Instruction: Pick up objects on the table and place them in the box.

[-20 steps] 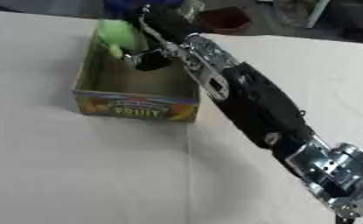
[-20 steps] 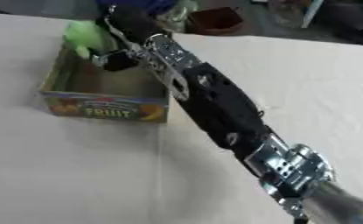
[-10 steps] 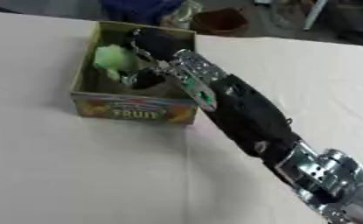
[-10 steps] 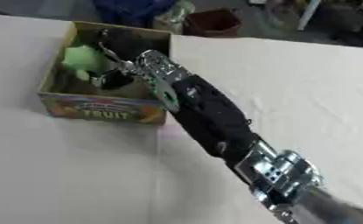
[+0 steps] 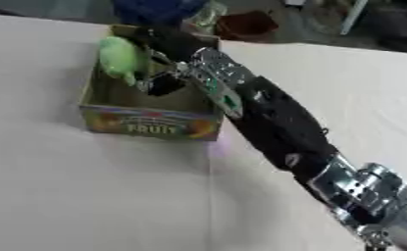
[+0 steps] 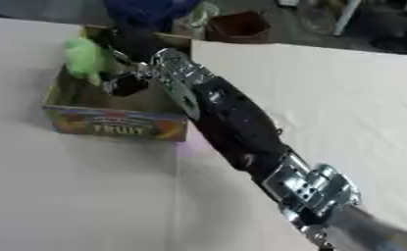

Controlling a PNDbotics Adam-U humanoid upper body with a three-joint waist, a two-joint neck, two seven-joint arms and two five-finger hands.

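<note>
While our right hand (image 5: 159, 73) reaches over the open fruit box (image 5: 151, 122) on the table (image 5: 86, 196), its fingers open to let go of a light green object (image 5: 119, 58) (soft-looking, perhaps a toy), just above the box's inside. We judge this the placing step.

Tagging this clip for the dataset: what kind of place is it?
Probably a lab or workshop test bench, not a home: a table under a plain white cloth, a printed FRUIT box as a prop, and clutter like a brown pot behind the table.
</note>
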